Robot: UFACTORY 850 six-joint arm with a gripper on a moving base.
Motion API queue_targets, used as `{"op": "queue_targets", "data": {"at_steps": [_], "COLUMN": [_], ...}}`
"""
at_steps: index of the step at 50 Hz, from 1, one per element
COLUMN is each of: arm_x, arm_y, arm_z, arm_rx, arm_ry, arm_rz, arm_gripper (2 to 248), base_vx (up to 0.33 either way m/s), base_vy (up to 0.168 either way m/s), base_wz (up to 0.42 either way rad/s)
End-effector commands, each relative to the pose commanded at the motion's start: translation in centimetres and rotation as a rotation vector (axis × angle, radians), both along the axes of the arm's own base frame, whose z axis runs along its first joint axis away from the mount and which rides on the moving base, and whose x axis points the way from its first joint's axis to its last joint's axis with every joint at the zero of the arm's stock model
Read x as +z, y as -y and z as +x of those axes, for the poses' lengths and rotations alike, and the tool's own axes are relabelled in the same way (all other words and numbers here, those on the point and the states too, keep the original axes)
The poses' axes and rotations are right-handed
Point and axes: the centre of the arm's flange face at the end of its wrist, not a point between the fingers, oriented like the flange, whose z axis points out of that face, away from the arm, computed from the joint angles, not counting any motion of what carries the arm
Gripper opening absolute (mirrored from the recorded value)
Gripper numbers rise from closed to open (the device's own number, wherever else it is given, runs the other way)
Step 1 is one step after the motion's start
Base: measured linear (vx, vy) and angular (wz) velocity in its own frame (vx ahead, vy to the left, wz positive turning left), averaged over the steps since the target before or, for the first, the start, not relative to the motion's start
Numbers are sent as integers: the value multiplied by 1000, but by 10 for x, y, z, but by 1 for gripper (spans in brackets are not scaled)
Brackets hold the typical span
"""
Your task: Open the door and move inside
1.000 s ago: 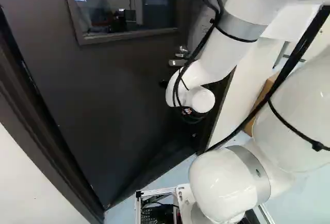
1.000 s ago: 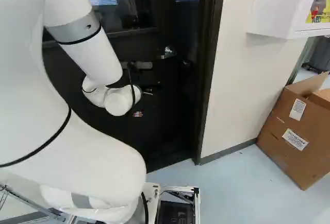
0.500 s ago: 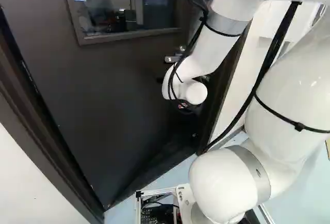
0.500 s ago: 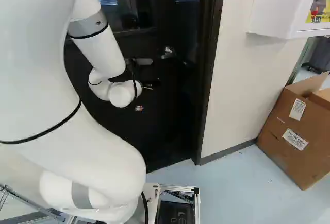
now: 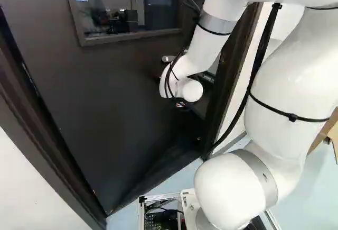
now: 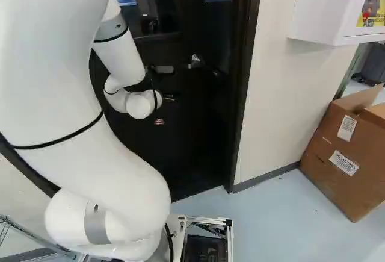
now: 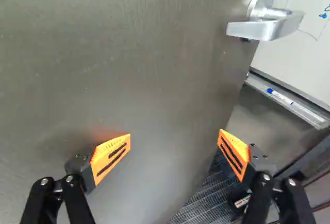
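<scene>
Fingers (image 7: 111, 158) stand wide and empty — the arm (image 5: 203, 47) has advanced toward the ajar door (image 7: 144, 59), so pushing it farther open appears next.

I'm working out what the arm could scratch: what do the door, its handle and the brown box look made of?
The door looks like painted metal, dark with a soft sheen, though coated wood is possible. The handle seems satin metal: silvery, with bright highlights. The box looks like matte cardboard, with folding flaps.
</scene>
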Motion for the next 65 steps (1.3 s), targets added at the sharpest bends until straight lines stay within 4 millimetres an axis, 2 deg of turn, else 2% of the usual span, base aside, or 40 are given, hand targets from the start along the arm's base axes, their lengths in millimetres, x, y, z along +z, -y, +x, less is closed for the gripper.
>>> {"op": "queue_targets", "data": {"at_steps": [65], "arm_x": [-4], "arm_y": [-91], "arm_z": [64], "arm_rx": [142], "arm_ry": [22], "arm_rz": [13], "arm_gripper": [247], "base_vx": [0], "base_vy": [0], "base_wz": [0]}}
